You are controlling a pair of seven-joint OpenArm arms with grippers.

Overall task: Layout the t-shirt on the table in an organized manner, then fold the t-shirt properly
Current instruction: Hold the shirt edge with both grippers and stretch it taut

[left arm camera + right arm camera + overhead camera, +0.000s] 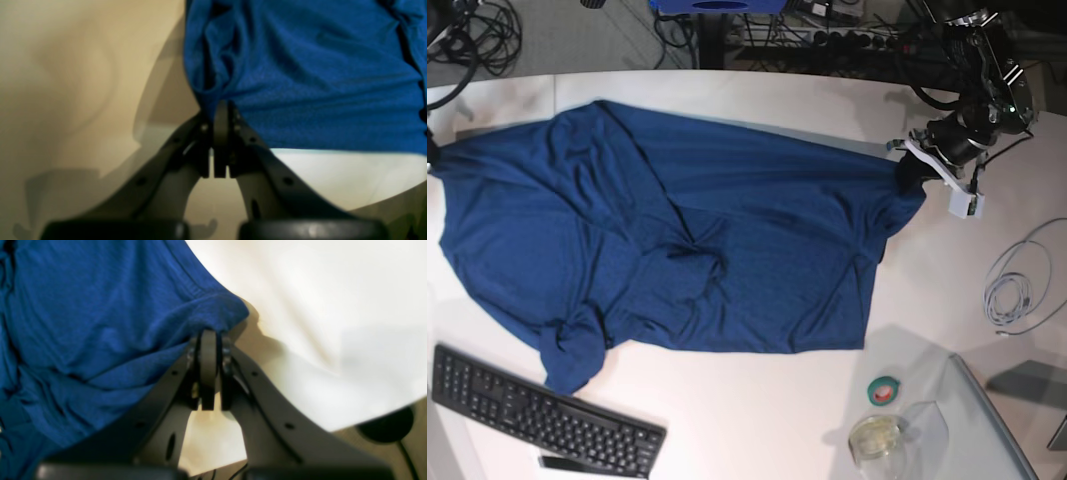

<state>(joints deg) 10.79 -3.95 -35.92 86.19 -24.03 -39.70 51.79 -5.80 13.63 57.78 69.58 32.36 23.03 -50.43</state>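
Observation:
The dark blue t-shirt [677,250] lies spread and rumpled across the white table [757,430], bunched in folds near its middle. At the table's back right, my left gripper [909,172] is shut on the shirt's right end. The left wrist view shows those jaws [222,110] pinched together on an edge of the blue cloth [317,83]. My right gripper [210,336] is shut on a hemmed corner of the shirt [83,323] over the white table [333,323]. In the base view that arm is almost wholly beyond the left edge, where the shirt's far-left corner ends.
A black keyboard [537,415] lies at the front left, close to the shirt's lower-left sleeve. A green tape roll [885,390] and a clear glass jar [877,438] sit front right, beside a transparent panel. A coiled white cable [1017,285] lies at the right.

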